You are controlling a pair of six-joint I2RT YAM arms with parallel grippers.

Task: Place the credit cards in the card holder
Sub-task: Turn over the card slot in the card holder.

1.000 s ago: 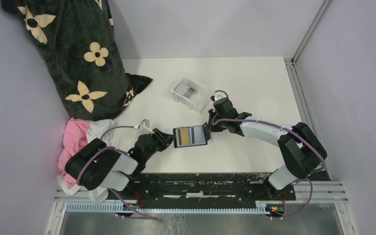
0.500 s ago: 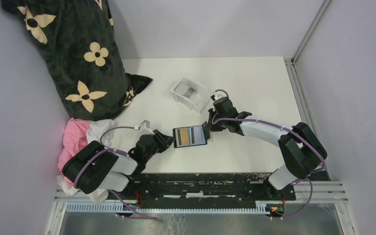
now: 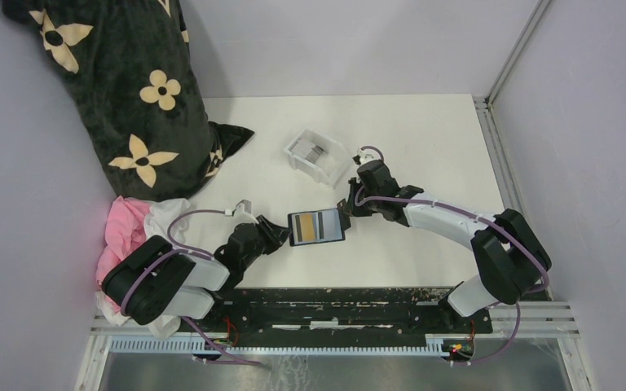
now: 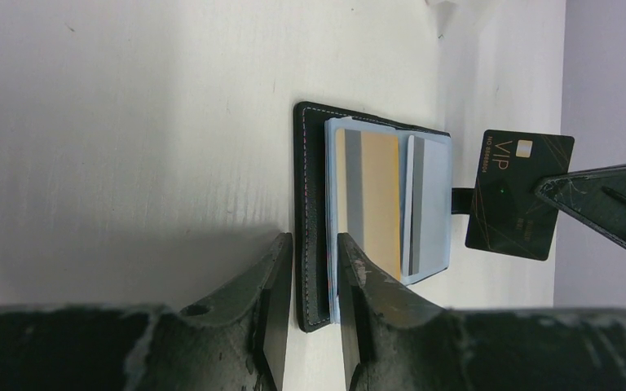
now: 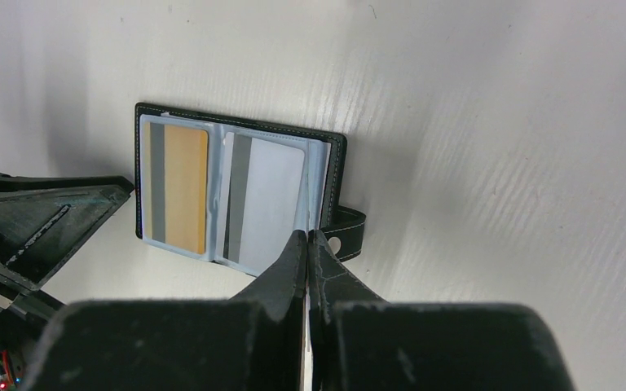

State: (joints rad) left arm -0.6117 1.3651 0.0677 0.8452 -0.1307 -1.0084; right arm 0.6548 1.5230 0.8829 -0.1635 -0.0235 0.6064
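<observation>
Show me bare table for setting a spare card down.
Free: table right of the clear tray to the rail; strip between card holder and base plate. Crowded: left gripper and right gripper, holding a black card, at the holder; pillow and pink cloth along the left.

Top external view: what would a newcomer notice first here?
The open card holder lies mid-table with an orange card and a grey card in its sleeves, and the left gripper is part open at one edge. At the opposite edge, the right gripper holds a black VIP card. A big black flower-print cushion fills the far-left corner.
</observation>
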